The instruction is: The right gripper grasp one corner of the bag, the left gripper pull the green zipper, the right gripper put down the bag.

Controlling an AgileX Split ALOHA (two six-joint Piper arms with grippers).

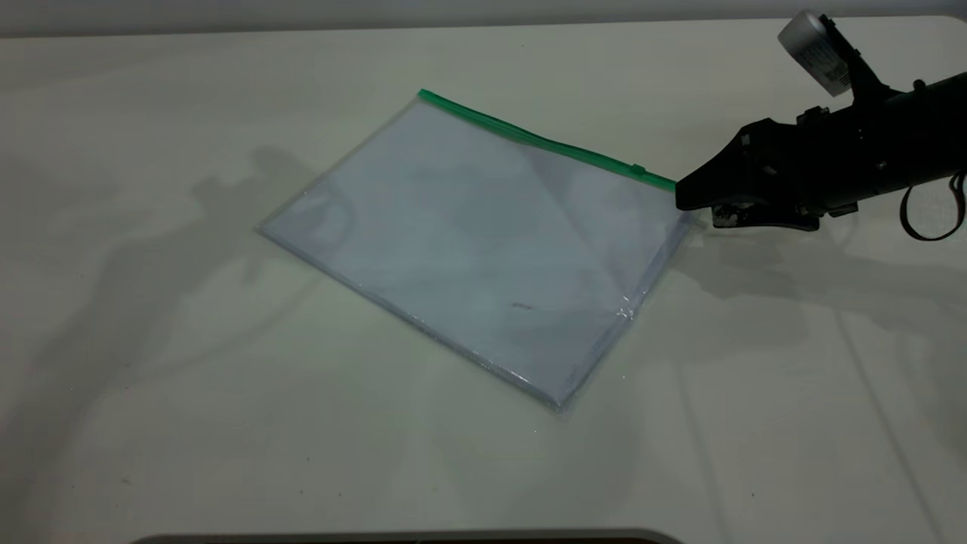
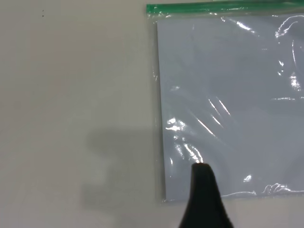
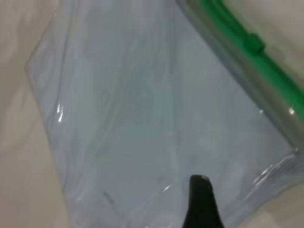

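The bag (image 1: 468, 242) is a clear pouch with pale grey-blue sheets inside, lying on the table. The green zipper (image 1: 529, 137) runs along its far long edge, with the slider tab (image 1: 638, 168) near the right end. My right gripper (image 1: 689, 205) is at the bag's far right corner, just past the zipper's end, shut on that corner; a crease runs across the bag from there. In the right wrist view its finger (image 3: 202, 199) lies on the bag (image 3: 133, 109), with the zipper (image 3: 228, 23) and the tab (image 3: 253, 42) close by. My left gripper (image 2: 202, 173) hovers high up, away from the bag, far from the zipper (image 2: 223, 7).
The white table (image 1: 151, 378) spreads bare to the left of and in front of the bag. A dark edge (image 1: 408, 538) shows at the table's front. The right arm's cable loop (image 1: 933, 211) hangs at the far right.
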